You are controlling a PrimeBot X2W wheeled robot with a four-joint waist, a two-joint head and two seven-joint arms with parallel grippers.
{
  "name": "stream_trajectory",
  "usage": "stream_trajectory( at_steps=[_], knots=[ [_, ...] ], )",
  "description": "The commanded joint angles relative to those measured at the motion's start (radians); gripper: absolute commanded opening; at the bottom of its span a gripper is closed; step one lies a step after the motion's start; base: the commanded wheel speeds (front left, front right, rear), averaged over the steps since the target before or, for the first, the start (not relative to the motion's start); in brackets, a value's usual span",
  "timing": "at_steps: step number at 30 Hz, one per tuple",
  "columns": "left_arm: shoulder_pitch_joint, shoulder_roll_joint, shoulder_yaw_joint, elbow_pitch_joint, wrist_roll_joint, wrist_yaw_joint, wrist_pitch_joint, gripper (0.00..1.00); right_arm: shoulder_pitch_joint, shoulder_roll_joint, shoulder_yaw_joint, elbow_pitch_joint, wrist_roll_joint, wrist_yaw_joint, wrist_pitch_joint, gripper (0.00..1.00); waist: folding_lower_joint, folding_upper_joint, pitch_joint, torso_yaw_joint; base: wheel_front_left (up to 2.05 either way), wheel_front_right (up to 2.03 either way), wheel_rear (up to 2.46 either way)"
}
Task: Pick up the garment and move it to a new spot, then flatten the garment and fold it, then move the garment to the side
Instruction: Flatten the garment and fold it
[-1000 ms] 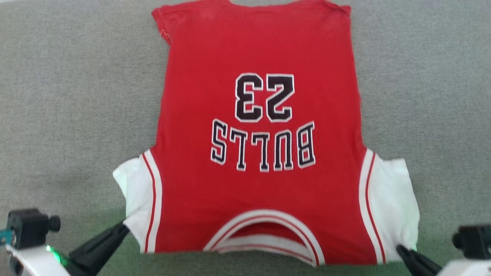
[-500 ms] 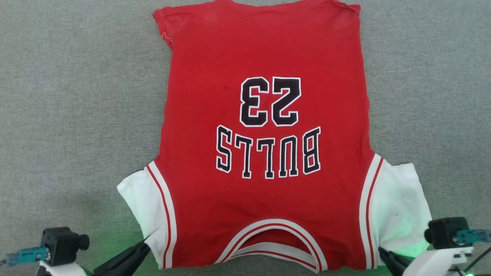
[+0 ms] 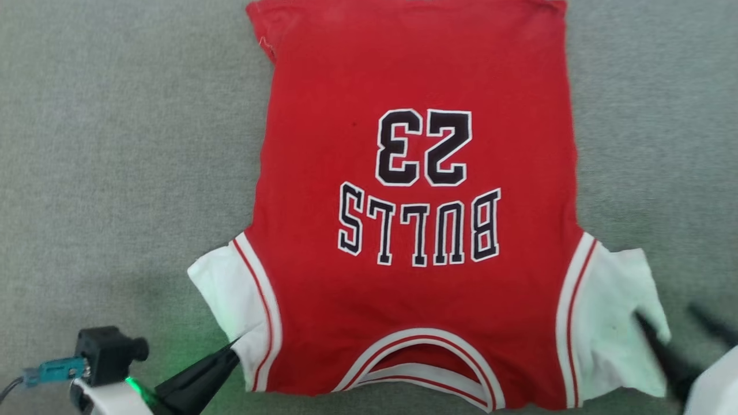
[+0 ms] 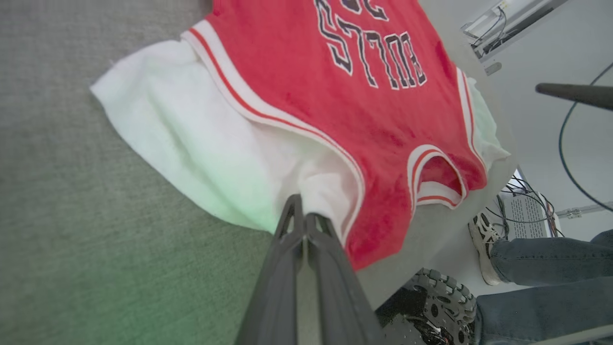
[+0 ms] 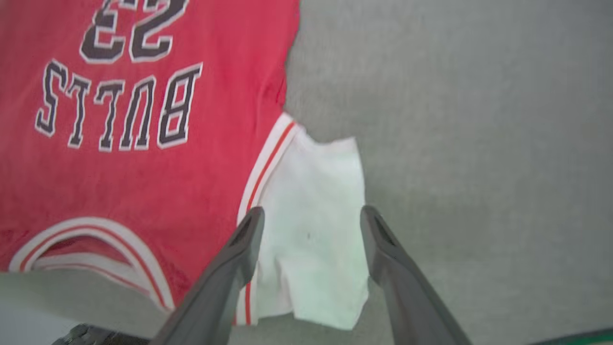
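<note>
Just let go with the right gripper (image 5: 310,213): shut at a sleeve corner a second ago, now spread wide, the garment's (image 3: 415,300) right sleeve (image 5: 316,258) lying loose between the two fingers. Not touched by either finger. Still pinching with the left gripper (image 4: 302,213): clenched on the near corner of the left sleeve (image 4: 191,143), cloth gathered into a small peak right at the fingertips.

Reads as the close of a spreading pull, half released: set down on the right, not yet on the left. Probably calls for keeping the left shut while the right takes a new grip, then starting the fold.

Ahead of both pairs of fingers: garment spread lettered face up, collar (image 3: 421,363) nearest the fingers, hem (image 3: 403,14) farthest, "BULLS 23" (image 3: 421,190) upside down from the head. Mostly flat; curled over at the far hem corner on the left fingers' side, rumpled along the right sleeve's outer edge just past the right fingertips.

Underneath, a grey felt-like cover (image 3: 115,144), stretching out to either side of the fingers, tinged green near the left gripper. Close behind the collar, the table edge (image 4: 390,273), just beside the left fingers. Beyond that edge, from the left wrist: a knobbly black wheel (image 4: 440,297), loose cables (image 4: 527,211), a person's jeans leg (image 4: 541,258) and pale shoe (image 4: 481,239).
</note>
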State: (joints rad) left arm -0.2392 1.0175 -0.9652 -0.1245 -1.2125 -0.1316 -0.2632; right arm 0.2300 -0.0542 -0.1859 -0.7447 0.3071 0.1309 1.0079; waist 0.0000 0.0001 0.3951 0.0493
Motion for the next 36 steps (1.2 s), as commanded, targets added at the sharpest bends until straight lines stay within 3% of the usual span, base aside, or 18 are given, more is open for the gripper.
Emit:
stream_trajectory(
  at_steps=[1,6,15,21,30,31,32,33,36],
  knots=[
    [-0.021,-0.004,0.000,-0.007,0.022,0.003,-0.002,0.00,-0.044,-0.015,-0.012,-0.023,-0.005,-0.001,0.021,1.00,0.0000,-0.0001,0.023,0.022,0.00,0.00,0.00],
    [-0.074,-0.026,-0.019,-0.028,0.051,0.003,-0.002,0.00,-0.359,-0.062,-0.069,0.004,-0.024,-0.001,0.099,1.00,0.0000,-0.0001,0.079,0.062,0.00,0.00,0.00],
    [-0.170,-0.058,-0.057,-0.052,0.073,0.003,-0.002,0.00,-0.934,-0.146,0.022,0.470,-0.201,-0.001,0.135,1.00,0.0000,-0.0001,0.182,0.138,0.00,0.00,0.00],
    [-0.214,-0.078,-0.056,-0.062,0.078,0.003,-0.002,0.00,-1.150,-0.141,0.007,0.738,-0.335,-0.001,0.131,1.00,0.0000,-0.0001,0.246,0.186,0.00,0.00,0.00],
    [-0.251,-0.095,-0.059,-0.061,0.083,0.003,-0.001,0.00,-1.279,-0.074,-0.040,0.969,-0.457,-0.001,0.160,1.00,0.0000,-0.0001,0.297,0.215,0.00,0.00,0.00],
    [-0.254,-0.096,-0.060,-0.059,0.083,0.003,-0.001,0.00,-1.281,-0.067,-0.044,0.989,-0.467,0.000,0.169,0.41,0.0000,-0.0001,0.296,0.214,0.00,0.00,0.00],
    [-0.255,-0.098,-0.060,-0.058,0.082,0.003,-0.001,0.00,-1.282,-0.061,-0.048,1.003,-0.473,0.000,0.171,0.05,0.0000,-0.0001,0.295,0.213,0.00,0.00,0.00],
    [-0.256,-0.101,-0.058,-0.057,0.080,0.003,-0.001,0.00,-1.282,-0.057,-0.048,1.009,-0.480,0.000,0.166,0.00,0.0000,-0.0001,0.292,0.212,0.00,0.00,0.00],
    [-0.254,-0.104,-0.044,-0.051,0.069,0.003,-0.001,0.00,-1.283,-0.058,-0.059,1.024,-0.476,-0.001,0.142,0.00,0.0000,-0.0001,0.271,0.201,0.00,0.00,0.00]
  ],
)
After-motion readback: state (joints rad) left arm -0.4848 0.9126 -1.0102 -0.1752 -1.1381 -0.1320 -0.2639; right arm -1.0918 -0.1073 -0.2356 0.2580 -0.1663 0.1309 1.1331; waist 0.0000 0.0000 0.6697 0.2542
